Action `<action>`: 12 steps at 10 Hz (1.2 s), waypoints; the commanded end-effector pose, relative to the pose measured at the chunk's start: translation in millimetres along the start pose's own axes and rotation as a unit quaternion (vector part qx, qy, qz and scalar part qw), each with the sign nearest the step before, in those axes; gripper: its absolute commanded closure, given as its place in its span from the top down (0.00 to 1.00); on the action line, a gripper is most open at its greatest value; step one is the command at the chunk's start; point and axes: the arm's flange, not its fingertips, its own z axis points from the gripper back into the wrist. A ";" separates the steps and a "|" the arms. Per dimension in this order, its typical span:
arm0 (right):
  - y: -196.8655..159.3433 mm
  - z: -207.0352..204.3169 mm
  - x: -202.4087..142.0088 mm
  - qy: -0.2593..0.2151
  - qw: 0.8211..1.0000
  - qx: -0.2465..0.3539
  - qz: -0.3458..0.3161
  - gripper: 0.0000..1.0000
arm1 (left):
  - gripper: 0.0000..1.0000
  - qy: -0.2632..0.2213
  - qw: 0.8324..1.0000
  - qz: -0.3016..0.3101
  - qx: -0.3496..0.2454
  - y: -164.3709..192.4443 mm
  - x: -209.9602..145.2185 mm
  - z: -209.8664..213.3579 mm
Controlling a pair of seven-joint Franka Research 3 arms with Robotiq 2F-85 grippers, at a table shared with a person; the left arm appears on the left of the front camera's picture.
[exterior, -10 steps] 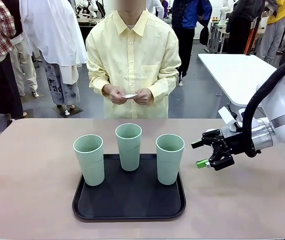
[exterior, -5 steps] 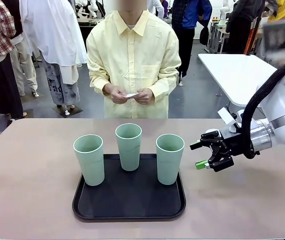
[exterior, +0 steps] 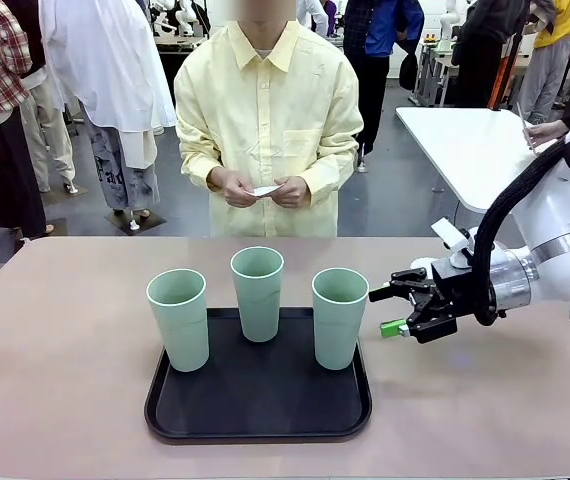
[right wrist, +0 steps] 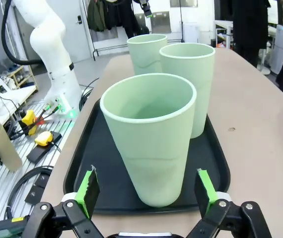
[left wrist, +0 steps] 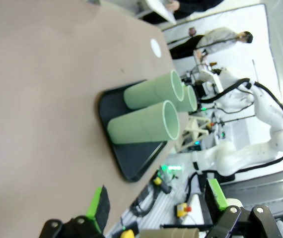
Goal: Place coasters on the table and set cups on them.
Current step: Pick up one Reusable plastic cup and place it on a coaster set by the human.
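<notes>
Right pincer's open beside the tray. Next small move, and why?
Probably ease the right pincer forward until it straddles the nearest cup: the wrist view shows that cup centred ahead of the open jaws, upright on the tray, not yet between them.

Three green cups [right wrist: 190, 79] stand on a black tray [right wrist: 215, 163]. The nearest cup [right wrist: 149, 148] is right in front of the right gripper [right wrist: 145, 192], whose fingers [right wrist: 88, 191] are spread wide.
</notes>
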 end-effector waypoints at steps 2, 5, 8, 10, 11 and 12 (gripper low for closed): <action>-10.1 -14.0 -8.6 -0.024 1.000 -0.001 0.018 1.00 | 1.00 -0.005 1.000 -0.008 -0.009 -0.6 0.6 1.2; -11.7 -26.6 -14.3 -0.033 0.999 0.020 0.024 1.00 | 1.00 -0.005 1.000 -0.008 -0.009 -0.6 0.6 1.2; -14.9 -36.4 -21.3 -0.042 0.998 0.035 0.031 1.00 | 1.00 -0.005 1.000 -0.008 -0.009 -0.6 0.6 1.2; -15.9 -40.1 -23.3 -0.056 0.996 0.045 0.048 1.00 | 1.00 -0.005 1.000 -0.008 -0.009 -0.6 0.6 1.2; -17.5 -42.2 -24.9 -0.061 0.995 0.050 0.057 1.00 | 1.00 -0.005 1.000 -0.008 -0.009 -0.6 0.6 1.2; -19.9 -47.0 -27.2 -0.062 0.995 0.053 0.061 1.00 | 1.00 -0.005 1.000 -0.008 -0.009 -0.6 0.6 1.2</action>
